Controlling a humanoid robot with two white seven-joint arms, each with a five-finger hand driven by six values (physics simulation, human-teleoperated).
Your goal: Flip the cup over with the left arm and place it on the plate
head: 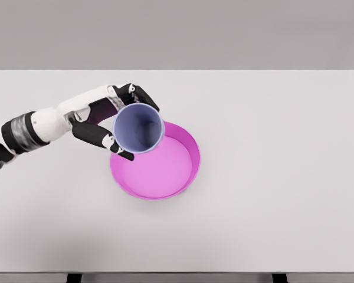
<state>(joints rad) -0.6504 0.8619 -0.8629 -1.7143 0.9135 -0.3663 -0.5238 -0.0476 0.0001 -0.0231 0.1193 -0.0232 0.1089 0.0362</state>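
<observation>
A lavender-blue cup (139,128) hangs over the upper left part of the magenta plate (165,177), its open mouth turned up toward the camera. My left hand (115,121) is shut on the cup from the left, with black fingers (143,96) curled over its far side and the thumb (100,138) under its near side. The white left arm comes in from the left edge. Whether the cup's base touches the plate is hidden by the cup itself. The right arm is out of sight.
The plate lies near the middle of a white table (271,147), slightly left of centre. The table's front edge (177,272) runs along the bottom of the picture.
</observation>
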